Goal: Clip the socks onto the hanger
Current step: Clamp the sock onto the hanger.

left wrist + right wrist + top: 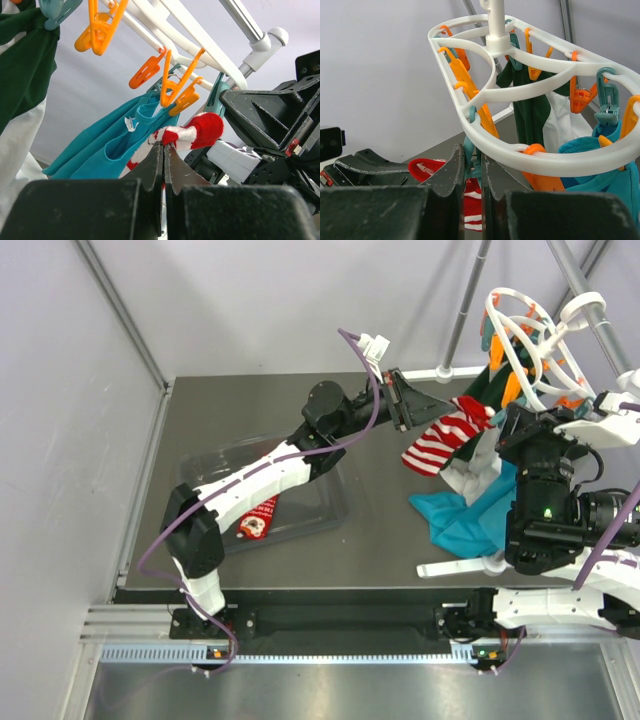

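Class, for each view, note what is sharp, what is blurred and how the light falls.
Top view: even soft light, faint shadows, all sharp. Left wrist view: the left gripper, shut on the sock, looms dark and blurred; the orange pegs are crisp. Right wrist view: the right gripper is dark and soft; the hanger is bright and sharp.

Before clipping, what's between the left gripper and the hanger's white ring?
Left wrist view: the striped sock the left gripper grips, then dangling orange pegs.

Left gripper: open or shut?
Shut on the striped sock. In its wrist view, the left gripper has its tips together, with sock cloth pinched between them.
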